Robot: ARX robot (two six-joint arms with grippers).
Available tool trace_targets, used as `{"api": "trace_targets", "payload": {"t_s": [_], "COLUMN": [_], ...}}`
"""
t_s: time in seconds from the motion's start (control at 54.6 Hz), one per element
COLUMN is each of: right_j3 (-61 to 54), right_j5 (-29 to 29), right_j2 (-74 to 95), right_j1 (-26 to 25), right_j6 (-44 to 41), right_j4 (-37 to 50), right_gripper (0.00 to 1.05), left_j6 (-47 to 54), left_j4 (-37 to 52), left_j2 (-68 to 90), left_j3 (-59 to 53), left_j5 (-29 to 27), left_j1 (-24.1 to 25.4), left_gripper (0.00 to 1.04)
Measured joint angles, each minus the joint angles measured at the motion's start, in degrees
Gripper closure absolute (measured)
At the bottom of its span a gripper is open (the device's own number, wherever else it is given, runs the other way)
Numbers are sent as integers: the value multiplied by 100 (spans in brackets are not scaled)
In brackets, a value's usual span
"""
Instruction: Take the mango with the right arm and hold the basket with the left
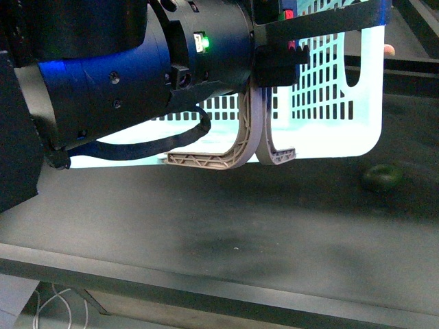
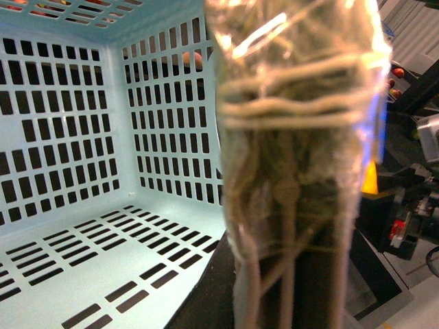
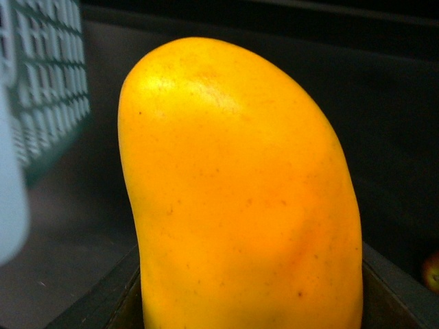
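The bright yellow mango (image 3: pixel 240 192) fills the right wrist view, standing upright between the dark fingers (image 3: pixel 103 305) of my right gripper (image 3: pixel 247 308), which is shut on it. The light blue slotted basket (image 1: pixel 336 103) stands at the back of the dark table, with the grey-brown curved fingers of my left gripper hanging down the near side. My bulky left arm (image 1: pixel 137 75) with the green light reaches to it, and the left gripper (image 1: pixel 278 65) is shut at the basket's near side. In the left wrist view, the blurred gripper fingers stand in front of the basket's inside (image 2: pixel 82 137).
A dark green oval fruit (image 1: pixel 382 177) lies on the table to the right of the basket. A round pinkish-orange fruit shows beyond the basket's far right rim. The table's front edge (image 1: pixel 206 288) runs close below. A small red object (image 3: pixel 432 271) sits beyond the mango.
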Motion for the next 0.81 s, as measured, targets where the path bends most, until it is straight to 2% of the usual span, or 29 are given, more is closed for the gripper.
{"api": "trace_targets", "payload": {"t_s": [0.293, 0.403, 0.568, 0.806], "right_j3": [-24, 24, 275, 697], "right_j5": [356, 586, 855, 1211], "right_j2": [-525, -551, -522, -365], "right_j1": [695, 1200, 1786, 2363], "right_j6": [1187, 1668, 2129, 2496], "right_j4": [317, 437, 531, 590], "right_gripper": [41, 41, 41, 41], "left_j6": [0, 0, 0, 0], "left_j4": [0, 0, 0, 0], "left_j2": [0, 0, 0, 0], "left_j3": [0, 0, 0, 0], "left_j5": [-7, -7, -2, -2], "left_j1": [0, 0, 0, 0], "left_gripper": [100, 100, 100, 100]}}
